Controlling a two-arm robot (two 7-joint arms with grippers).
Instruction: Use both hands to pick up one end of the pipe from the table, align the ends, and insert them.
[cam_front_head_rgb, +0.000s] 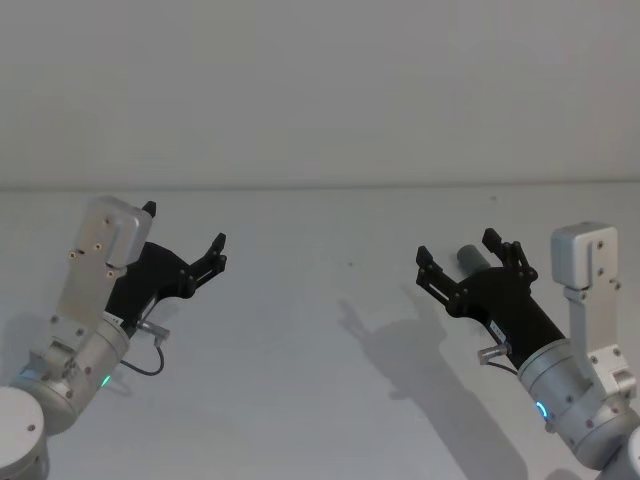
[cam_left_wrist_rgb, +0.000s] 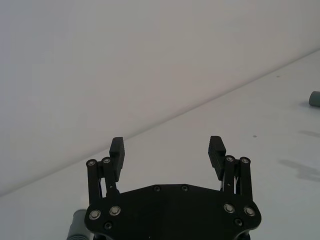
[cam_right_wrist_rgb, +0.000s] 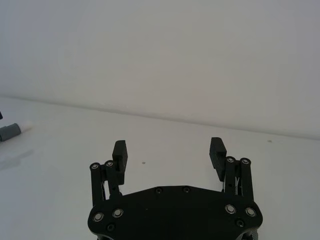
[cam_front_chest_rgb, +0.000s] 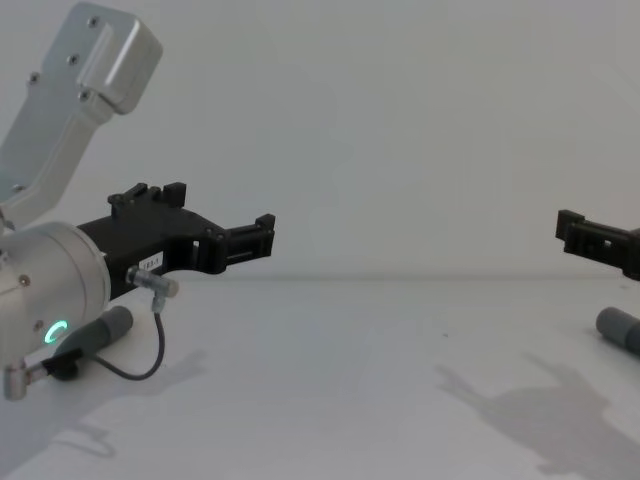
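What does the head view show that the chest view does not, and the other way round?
Head view: the right arm's silver wrist. Chest view: a grey pipe piece on the table below the left wrist. Both: the left gripper and right gripper, open, above the table, and the other pipe piece near the right gripper.

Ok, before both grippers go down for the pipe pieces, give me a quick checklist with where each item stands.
1. The left gripper is open: ok.
2. The right gripper is open: ok.
3. Both pieces lie on the table: ok, the left piece is under the left wrist and the right piece is below the right gripper.
4. Nothing is held already: ok.
5. Fingers are down around a piece: not ok, both grippers hover above the table.
6. Pieces are lined up end to end: not ok, they lie far apart.
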